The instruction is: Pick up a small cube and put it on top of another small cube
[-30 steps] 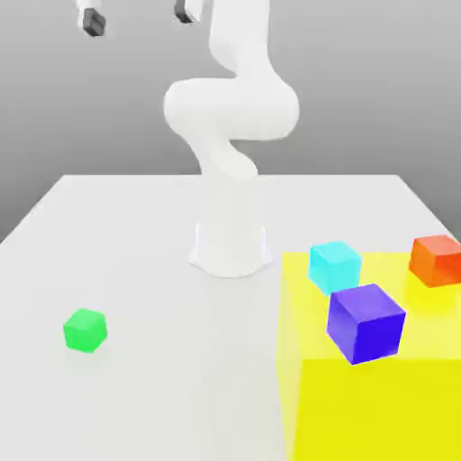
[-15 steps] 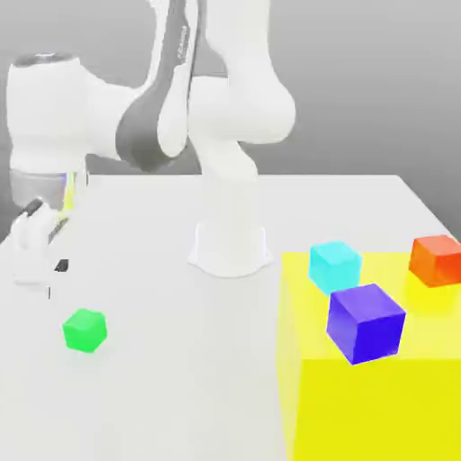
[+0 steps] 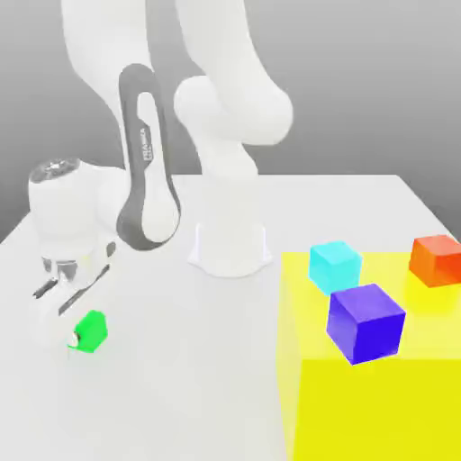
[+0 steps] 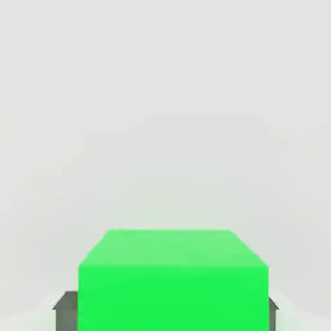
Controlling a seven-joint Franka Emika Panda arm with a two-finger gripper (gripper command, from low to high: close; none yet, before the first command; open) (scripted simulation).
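The small green cube (image 3: 93,330) rests on the white table toward the exterior view's left. My gripper (image 3: 79,339) has come down over it and is shut on it. In the hand view the green cube (image 4: 173,278) sits between my dark fingertips (image 4: 64,311), one against each side. The small light cyan cube (image 3: 335,265) stands on the far left corner of the raised yellow platform (image 3: 378,396) at the exterior view's right, far from my gripper.
A larger blue-purple cube (image 3: 365,322) and an orange-red cube (image 3: 436,259) share the yellow platform with the cyan one. The arm's white base (image 3: 230,245) stands mid-table between the green cube and the platform. The table (image 3: 180,396) is white.
The arm swung down from high above to the green cube, and the fingers went from wide open to shut on it. The cubes on the platform have not moved.
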